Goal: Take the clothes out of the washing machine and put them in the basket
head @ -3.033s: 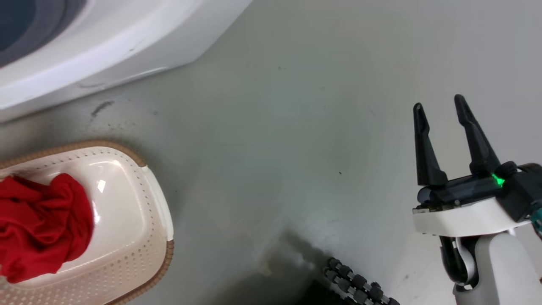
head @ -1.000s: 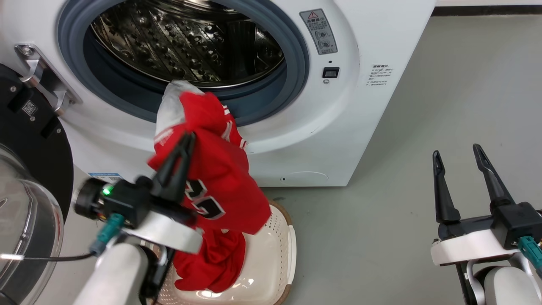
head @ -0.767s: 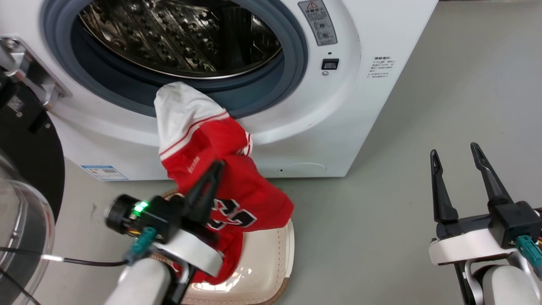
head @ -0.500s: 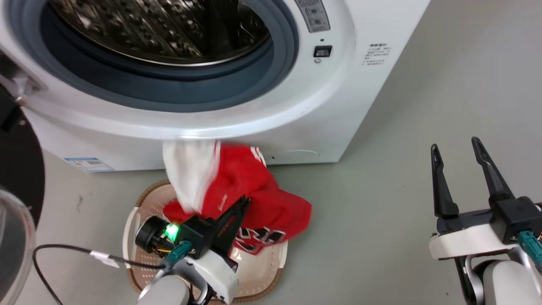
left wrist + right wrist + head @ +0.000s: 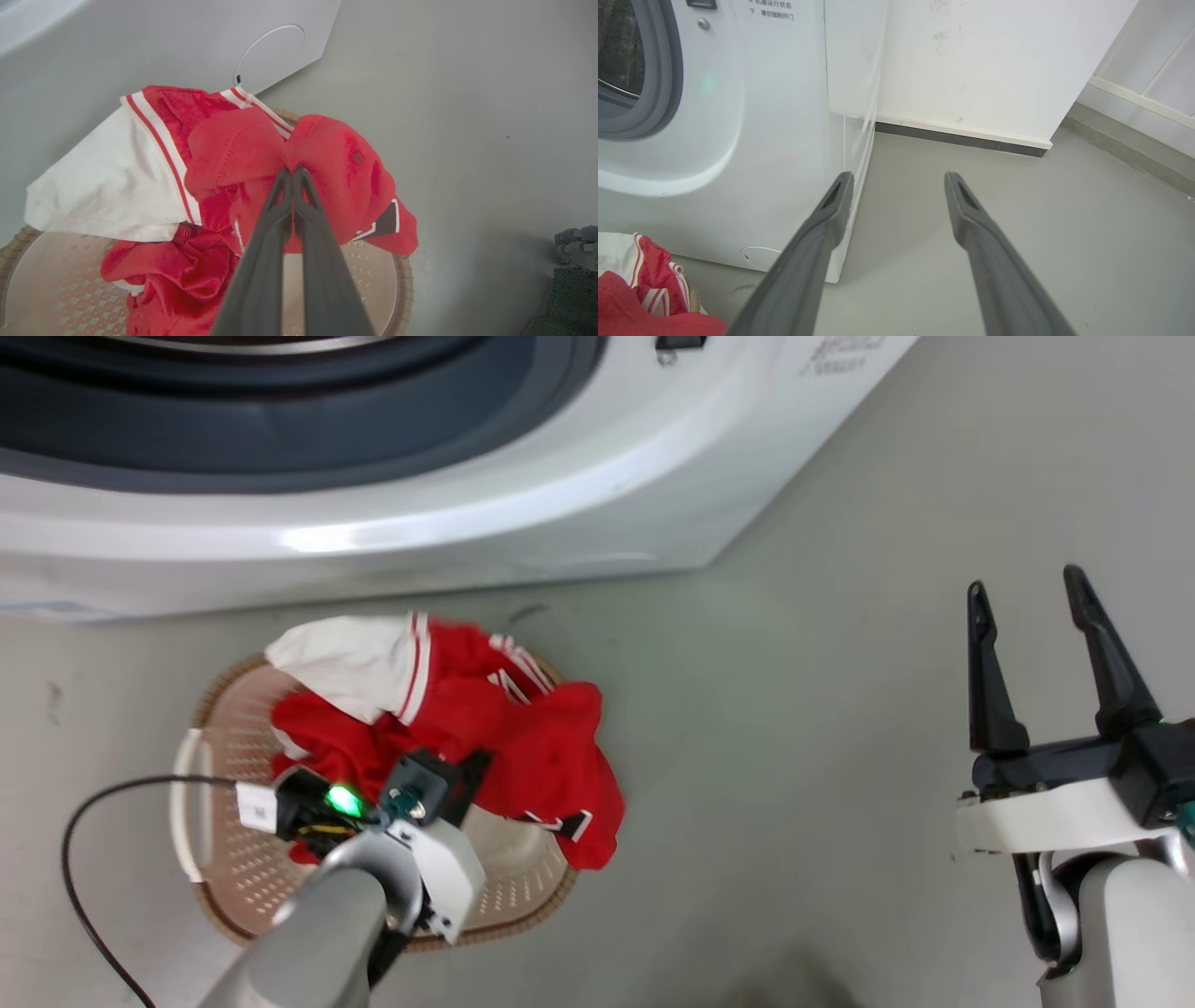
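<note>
The clothes (image 5: pixel 523 747) are a red jersey with a white sleeve and a red garment under it, heaped in the basket (image 5: pixel 229 868). The cream, brown-rimmed basket stands on the floor before the washing machine (image 5: pixel 467 513). One jersey corner hangs over the basket's right rim. My left gripper (image 5: pixel 467 773) points down into the heap. In the left wrist view the left gripper (image 5: pixel 293 170) is shut on a fold of the red jersey (image 5: pixel 336 163). My right gripper (image 5: pixel 1025 583) stands open and empty above the floor at the right. The right wrist view has the right gripper (image 5: pixel 899 179) beside the washing machine (image 5: pixel 738 116).
A black cable (image 5: pixel 84 831) loops from my left wrist over the floor left of the basket. A white wall with a dark baseboard (image 5: pixel 962 135) runs behind the machine. A dark part of my base (image 5: pixel 574 242) sits at the right.
The head camera has tilted down. My left gripper has pulled the jersey off the porthole rim and lowered it onto the red garment in the basket. The right gripper stays open.
</note>
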`<state>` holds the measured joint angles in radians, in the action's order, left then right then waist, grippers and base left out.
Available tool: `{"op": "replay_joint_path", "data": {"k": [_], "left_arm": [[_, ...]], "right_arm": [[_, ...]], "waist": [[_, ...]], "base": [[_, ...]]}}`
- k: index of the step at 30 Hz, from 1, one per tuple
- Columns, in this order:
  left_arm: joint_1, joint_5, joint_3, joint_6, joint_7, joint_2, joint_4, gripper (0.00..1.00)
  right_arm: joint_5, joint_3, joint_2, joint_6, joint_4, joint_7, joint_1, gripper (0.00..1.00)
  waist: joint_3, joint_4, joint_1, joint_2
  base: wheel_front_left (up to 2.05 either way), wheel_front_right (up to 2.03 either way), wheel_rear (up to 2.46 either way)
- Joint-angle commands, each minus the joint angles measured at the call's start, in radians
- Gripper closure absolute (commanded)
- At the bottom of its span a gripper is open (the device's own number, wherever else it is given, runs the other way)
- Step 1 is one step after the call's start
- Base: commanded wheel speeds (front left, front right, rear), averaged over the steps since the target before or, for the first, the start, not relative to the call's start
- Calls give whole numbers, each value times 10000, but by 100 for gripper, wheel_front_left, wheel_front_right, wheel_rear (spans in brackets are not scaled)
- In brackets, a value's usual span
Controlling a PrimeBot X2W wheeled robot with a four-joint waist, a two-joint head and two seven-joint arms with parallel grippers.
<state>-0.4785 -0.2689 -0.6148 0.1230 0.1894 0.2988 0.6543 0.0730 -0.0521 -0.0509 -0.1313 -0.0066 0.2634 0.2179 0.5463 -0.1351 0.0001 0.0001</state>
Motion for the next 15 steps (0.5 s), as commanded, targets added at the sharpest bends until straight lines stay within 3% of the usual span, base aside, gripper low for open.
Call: {"op": "replay_joint_path", "data": {"k": [1, 15], "left_arm": [[-410, 27, 13, 23, 105, -31, 447, 100], [-2925, 7, 145, 38, 459, -36, 4327, 100]], "right_arm": [[-75, 7, 10, 12, -96, 20, 222, 0], [-670, 219, 13, 11, -397, 20, 612, 0]], "waist": [[894, -492, -1, -1], [2722, -1498, -1, -1]], "base": [[0, 0, 0], [0, 0, 0]]}}
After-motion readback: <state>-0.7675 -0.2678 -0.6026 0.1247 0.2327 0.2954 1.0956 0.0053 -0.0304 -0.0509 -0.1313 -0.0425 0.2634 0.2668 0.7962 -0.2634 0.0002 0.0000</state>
